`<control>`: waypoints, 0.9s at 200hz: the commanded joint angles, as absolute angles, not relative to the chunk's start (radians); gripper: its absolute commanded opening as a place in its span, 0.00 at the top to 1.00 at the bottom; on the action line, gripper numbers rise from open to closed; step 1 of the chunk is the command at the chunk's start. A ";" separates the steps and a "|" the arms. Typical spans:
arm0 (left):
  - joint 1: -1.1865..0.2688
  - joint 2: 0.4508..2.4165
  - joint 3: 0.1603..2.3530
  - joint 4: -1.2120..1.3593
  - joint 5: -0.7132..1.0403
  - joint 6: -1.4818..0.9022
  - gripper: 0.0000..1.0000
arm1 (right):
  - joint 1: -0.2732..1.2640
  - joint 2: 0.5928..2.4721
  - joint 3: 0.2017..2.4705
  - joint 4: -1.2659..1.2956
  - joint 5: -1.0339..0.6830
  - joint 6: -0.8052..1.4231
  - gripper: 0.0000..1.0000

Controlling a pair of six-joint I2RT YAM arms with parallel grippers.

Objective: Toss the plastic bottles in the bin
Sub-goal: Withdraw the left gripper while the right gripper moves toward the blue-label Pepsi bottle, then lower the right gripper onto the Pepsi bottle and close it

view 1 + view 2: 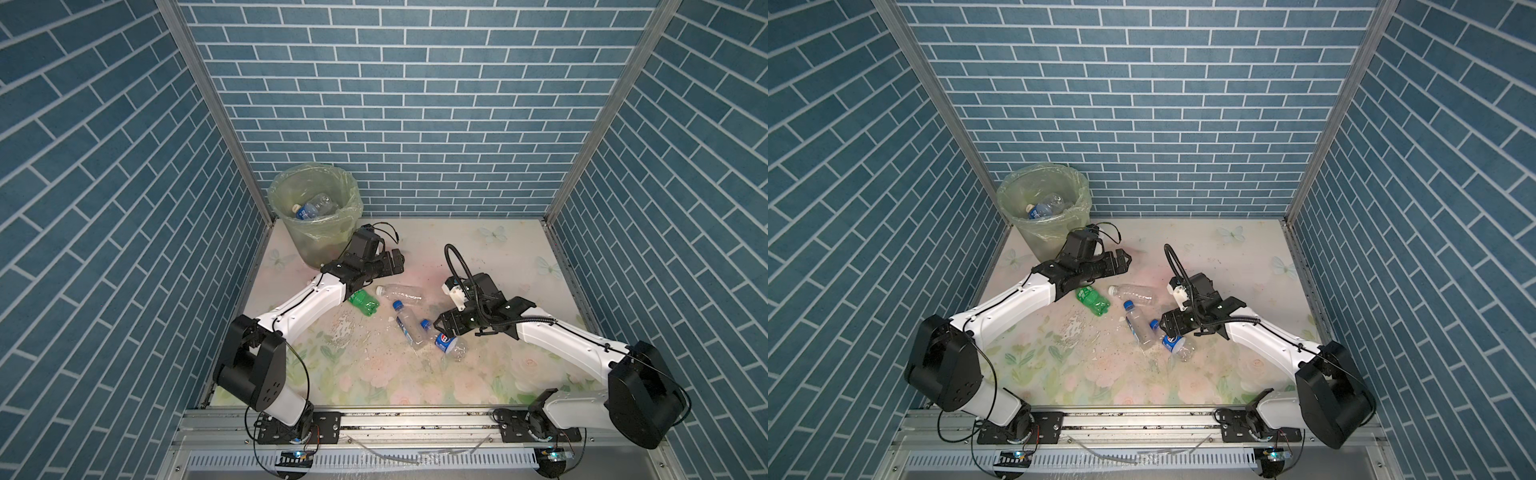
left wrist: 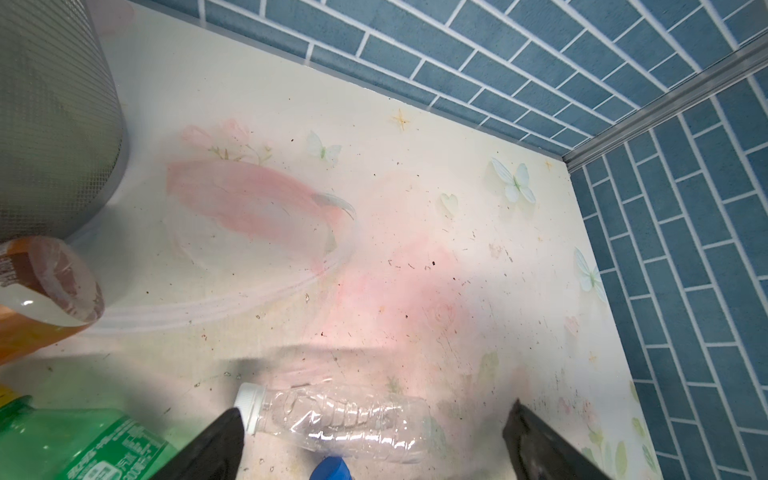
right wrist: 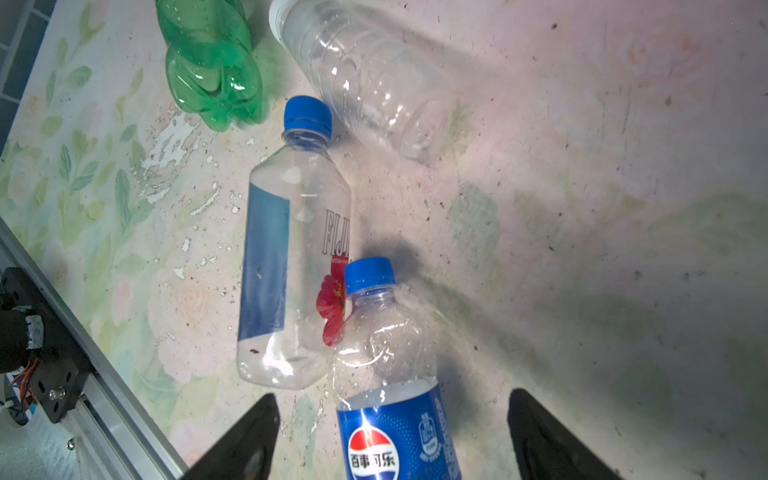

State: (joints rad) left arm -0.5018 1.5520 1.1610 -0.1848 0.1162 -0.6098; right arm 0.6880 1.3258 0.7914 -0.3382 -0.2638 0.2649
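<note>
Five plastic bottles are shown lying on the table: an orange bottle, a green bottle, a white-capped bottle and two blue-capped ones lying against each other. The blue-labelled bottle is below the right arm's fingers, spread and not gripping. The left arm's fingers are spread, empty. Further bottles are seen inside the bin, back-left.

The worktop, printed with pale flowers and butterflies, is enclosed on three sides by blue brick-patterned walls; it appears scuffed.
</note>
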 commanded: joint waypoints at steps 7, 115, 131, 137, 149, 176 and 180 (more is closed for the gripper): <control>-0.509 1.508 1.144 -0.146 0.125 -0.623 0.01 | 0.730 1.331 0.756 -0.345 -0.241 0.286 0.17; -0.508 1.538 1.147 -0.139 0.147 -0.630 0.01 | 0.766 1.431 0.735 -0.364 -0.144 0.308 0.23; -0.508 1.539 1.150 -0.144 0.146 -0.629 0.01 | 0.765 1.448 0.731 -0.356 -0.142 0.313 0.24; -0.509 1.538 1.150 -0.144 0.144 -0.629 0.01 | 0.765 1.455 0.733 -0.356 -0.139 0.314 0.25; -0.509 1.537 1.152 -0.146 0.143 -0.629 0.01 | 0.765 1.471 0.735 -0.357 -0.122 0.317 0.26; -0.509 1.539 1.152 -0.148 0.143 -0.629 0.01 | 0.763 1.496 0.744 -0.354 -0.065 0.329 0.30; -0.508 1.539 1.152 -0.148 0.142 -0.629 0.01 | 0.763 1.502 0.750 -0.357 -0.055 0.331 0.31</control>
